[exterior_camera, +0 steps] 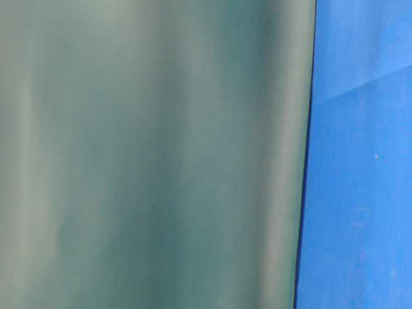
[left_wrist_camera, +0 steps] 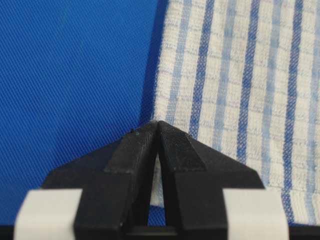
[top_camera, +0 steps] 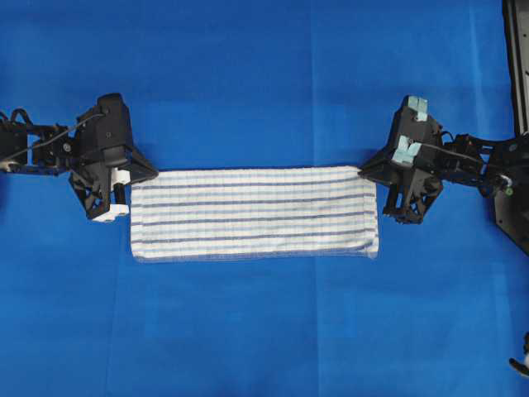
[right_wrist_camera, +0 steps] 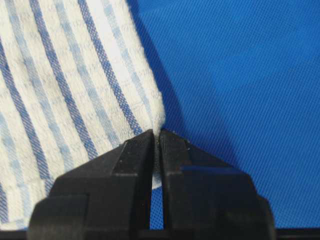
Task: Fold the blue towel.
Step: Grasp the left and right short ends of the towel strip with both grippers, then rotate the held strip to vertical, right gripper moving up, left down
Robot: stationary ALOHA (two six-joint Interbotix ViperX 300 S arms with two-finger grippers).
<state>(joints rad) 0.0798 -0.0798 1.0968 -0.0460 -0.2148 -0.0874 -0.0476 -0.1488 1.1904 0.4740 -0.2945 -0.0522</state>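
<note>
Overhead view: the towel [top_camera: 254, 212] lies as a long horizontal band on the blue cover [top_camera: 264, 74], stripes running lengthwise. The left gripper [top_camera: 151, 174] meets its far left corner; the right gripper [top_camera: 364, 172] meets its far right corner. Wrist views: the left fingers [left_wrist_camera: 135, 150] are pressed together on the towel's corner, and the right fingers [right_wrist_camera: 137, 150] likewise pinch the opposite corner. The table-level view is blocked by a blurred grey-green surface [exterior_camera: 142, 150].
</note>
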